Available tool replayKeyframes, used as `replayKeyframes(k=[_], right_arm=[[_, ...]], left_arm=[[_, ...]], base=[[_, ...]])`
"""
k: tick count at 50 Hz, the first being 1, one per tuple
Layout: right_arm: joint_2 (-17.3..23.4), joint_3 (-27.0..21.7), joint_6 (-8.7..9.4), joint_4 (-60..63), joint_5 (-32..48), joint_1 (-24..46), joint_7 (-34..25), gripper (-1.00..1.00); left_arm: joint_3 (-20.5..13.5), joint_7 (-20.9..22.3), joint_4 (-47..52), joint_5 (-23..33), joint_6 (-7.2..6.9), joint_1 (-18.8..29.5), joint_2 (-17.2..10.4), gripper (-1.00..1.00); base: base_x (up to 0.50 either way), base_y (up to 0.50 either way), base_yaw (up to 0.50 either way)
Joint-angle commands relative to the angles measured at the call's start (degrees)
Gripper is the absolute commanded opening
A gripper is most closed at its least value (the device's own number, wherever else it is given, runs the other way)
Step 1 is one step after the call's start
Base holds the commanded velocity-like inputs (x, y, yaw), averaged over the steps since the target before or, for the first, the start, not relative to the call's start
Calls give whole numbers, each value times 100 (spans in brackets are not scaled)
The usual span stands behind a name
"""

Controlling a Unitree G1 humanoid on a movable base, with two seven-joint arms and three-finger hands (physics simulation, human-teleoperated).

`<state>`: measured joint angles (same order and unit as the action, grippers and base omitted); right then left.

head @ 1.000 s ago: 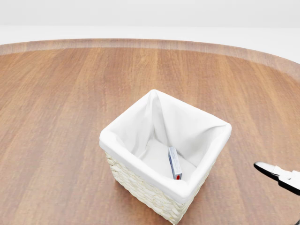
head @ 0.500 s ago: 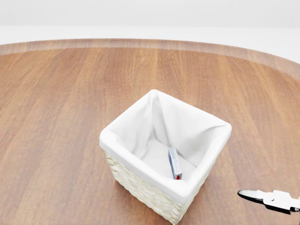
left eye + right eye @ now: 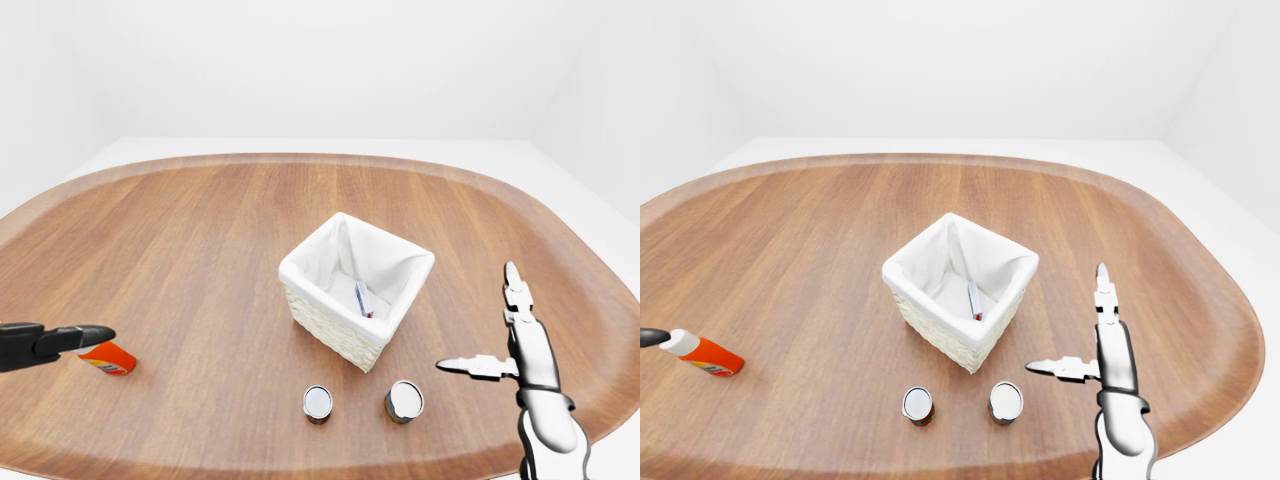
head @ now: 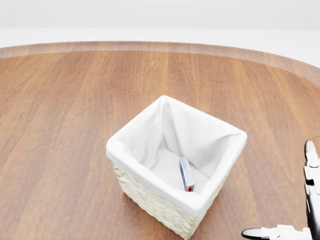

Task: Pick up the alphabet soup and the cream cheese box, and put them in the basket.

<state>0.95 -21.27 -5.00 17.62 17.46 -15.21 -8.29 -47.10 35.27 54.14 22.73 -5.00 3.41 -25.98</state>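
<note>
1. Cream cheese box (image 4: 186,174): thin blue-grey carton w/ a red patch, standing on edge inside the basket (image 3: 300,270), leaning toward the liner wall at the view's right.
2. Basket: white wicker w/ white cloth liner, near the middle of the wooden table (image 3: 180,250).
3. Two cans, lids up, just below the basket in the left-eye view: left can (image 3: 318,402), right can (image 3: 405,400). I can't read the labels, so I can't tell which, if either, is the alphabet soup.
4. Right hand (image 3: 510,335): I see it released, one finger pointing up, another out to the view's left; it holds nothing and is apart from the right can.
5. Left hand (image 3: 45,342): dark, at the left edge; grip state not discernible.
6. Orange bottle (image 3: 702,353) w/ white cap, lying on its side beside the left hand.
</note>
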Motion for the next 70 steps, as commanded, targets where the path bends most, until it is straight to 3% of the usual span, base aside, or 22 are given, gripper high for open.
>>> replayKeyframes(k=[1,19,42,49,56,58,70], right_arm=[[-86,149,0,-265,-422,-176,-627,100],[7,522,0,-844,-80,-292,-945,100],[203,1158,0,-1579,789,-255,-646,100],[236,1447,0,-1548,710,-353,-827,100],[243,1520,0,-1644,926,-267,-602,100],[259,1684,0,-1513,802,-371,-860,100],[338,1899,0,-1433,1038,-554,-919,100]], left_arm=[[184,6,196,-46,0,270,70,100],[179,20,196,-51,0,256,82,100],[174,39,194,23,0,248,81,100],[157,54,249,-43,0,278,62,100],[163,40,236,-41,0,253,76,100],[163,56,255,-37,0,265,66,100],[165,69,277,-31,0,276,51,100]], base=[[0,0,0],[0,0,0],[0,0,0],[0,0,0],[0,0,0],[0,0,0],[0,0,0]])
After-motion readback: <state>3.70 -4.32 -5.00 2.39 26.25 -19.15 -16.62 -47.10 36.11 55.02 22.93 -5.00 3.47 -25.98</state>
